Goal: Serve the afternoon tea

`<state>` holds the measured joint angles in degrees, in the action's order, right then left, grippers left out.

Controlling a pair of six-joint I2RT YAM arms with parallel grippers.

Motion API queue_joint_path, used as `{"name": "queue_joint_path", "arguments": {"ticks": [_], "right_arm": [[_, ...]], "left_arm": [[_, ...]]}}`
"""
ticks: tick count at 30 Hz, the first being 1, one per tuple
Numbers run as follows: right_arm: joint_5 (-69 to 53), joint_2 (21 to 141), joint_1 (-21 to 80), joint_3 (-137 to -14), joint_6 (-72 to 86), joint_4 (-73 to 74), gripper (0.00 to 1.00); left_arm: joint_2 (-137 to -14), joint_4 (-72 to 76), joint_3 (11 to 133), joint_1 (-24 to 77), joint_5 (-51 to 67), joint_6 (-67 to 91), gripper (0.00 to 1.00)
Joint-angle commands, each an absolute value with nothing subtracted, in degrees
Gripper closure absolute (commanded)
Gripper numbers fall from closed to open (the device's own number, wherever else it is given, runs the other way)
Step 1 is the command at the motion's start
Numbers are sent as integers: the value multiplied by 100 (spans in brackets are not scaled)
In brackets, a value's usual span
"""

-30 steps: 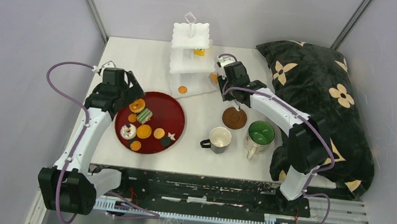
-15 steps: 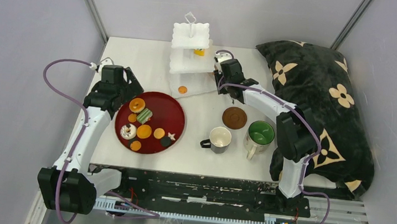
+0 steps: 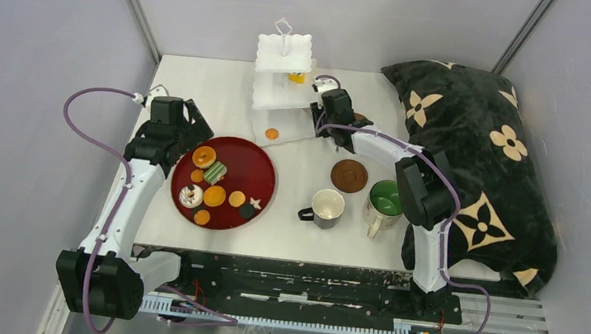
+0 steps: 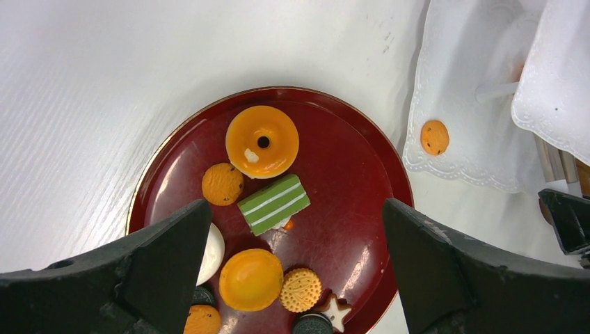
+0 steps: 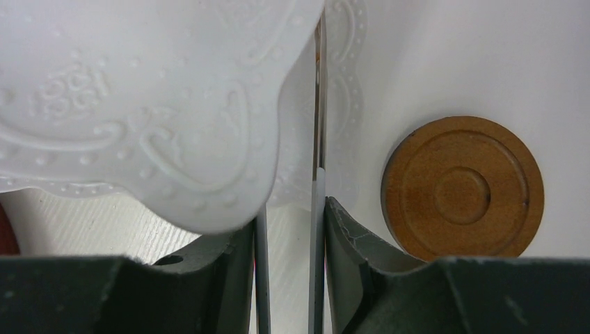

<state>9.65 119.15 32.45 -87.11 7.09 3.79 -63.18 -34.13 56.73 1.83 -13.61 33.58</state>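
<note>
The white three-tier stand (image 3: 283, 83) is at the table's back, an orange disc (image 3: 272, 134) on its bottom tier. My right gripper (image 3: 324, 112) is beside its right edge, shut on the metal tongs (image 5: 318, 139), whose two blades run between my fingers (image 5: 355, 236) under a stand tier (image 5: 153, 104). A brown coaster (image 5: 463, 188) lies just right of them. My left gripper (image 4: 296, 209) hangs open over the dark red tray (image 4: 362, 174), above an orange donut (image 4: 262, 141), green striped cake (image 4: 273, 204) and star cookie (image 4: 339, 311).
A white mug (image 3: 327, 207) and a green-lined mug (image 3: 388, 200) stand near the front, with a coaster (image 3: 349, 175) behind them. A large dark flowered pillow (image 3: 476, 153) fills the table's right side. Grey walls close in the back and sides.
My right gripper has moved left and back with the tongs, closer to the stand. My left gripper drew back slightly from the tray's upper left edge and stays open.
</note>
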Motion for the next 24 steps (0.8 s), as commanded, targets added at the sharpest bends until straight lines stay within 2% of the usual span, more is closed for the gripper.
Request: {"name": "queue_joint_path", "arguments": {"ticks": [1, 5, 11, 24], "right_arm": [[928, 12043, 3215, -9087, 878, -277, 89], [955, 12131, 3207, -9088, 896, -313, 79], [916, 12105, 3211, -9090, 949, -290, 58], [1046, 11534, 3220, -8738, 932, -294, 53]], "left_arm": [[-6261, -3228, 5837, 149, -1547, 3328, 0], [-6218, -3252, 5810, 157, -1576, 3328, 0], [-6225, -3252, 5811, 149, -1556, 3340, 0], [-6193, -3251, 5742, 152, -1551, 3374, 0]]}}
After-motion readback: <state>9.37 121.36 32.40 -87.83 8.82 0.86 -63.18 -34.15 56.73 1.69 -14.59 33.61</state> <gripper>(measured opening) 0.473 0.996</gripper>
